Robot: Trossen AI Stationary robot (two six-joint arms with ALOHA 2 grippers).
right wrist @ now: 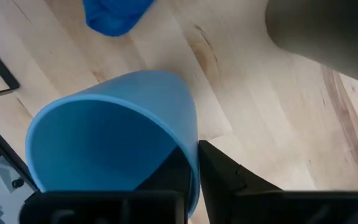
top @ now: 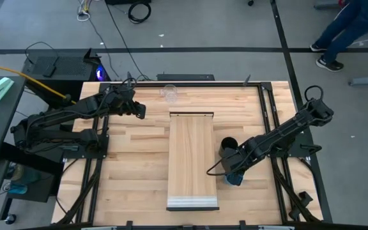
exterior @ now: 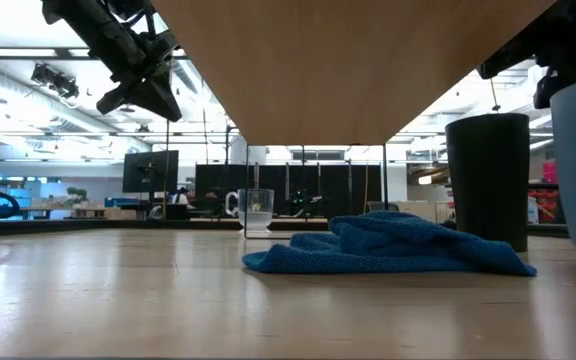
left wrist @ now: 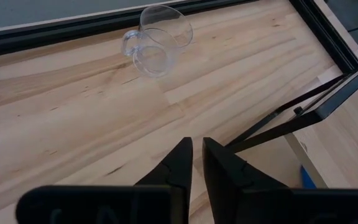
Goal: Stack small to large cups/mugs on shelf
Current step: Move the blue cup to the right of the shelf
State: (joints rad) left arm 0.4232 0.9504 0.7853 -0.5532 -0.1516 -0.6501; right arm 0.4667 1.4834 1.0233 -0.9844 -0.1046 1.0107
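**Right tool on blue cup, clear one not yet fetched**

High view: shelf [top: 193, 160] runs down mid-desk [top: 139, 166]. Right tool [top: 234, 176] sits low at the shelf's right edge, w/ the blue cup [top: 234, 179] mostly under it and the black cup [top: 228, 147] just beside. Left tool [top: 140, 110] hovers near the desk's far side; clear cup [top: 169, 93] stands near it, apart from the shelf.

Low view: shelf seen from beneath. A crumpled blue cloth [exterior: 388, 247] lies under it. Black cup upright at right, blue cup cut off at frame edge, clear cup far back.

Left wrist view: left tool clenched, nothing between fingers; clear cup ahead on the desk, showing a handle.

Right wrist view: right tool pinches the blue cup's rim, one finger inside, one outside. Cup tilted; can't tell if it's off the desk.

Judgement: step in hand is grabbing the blue cup. Next move likely needs a lift clear of the black cup, then over the shelf edge.
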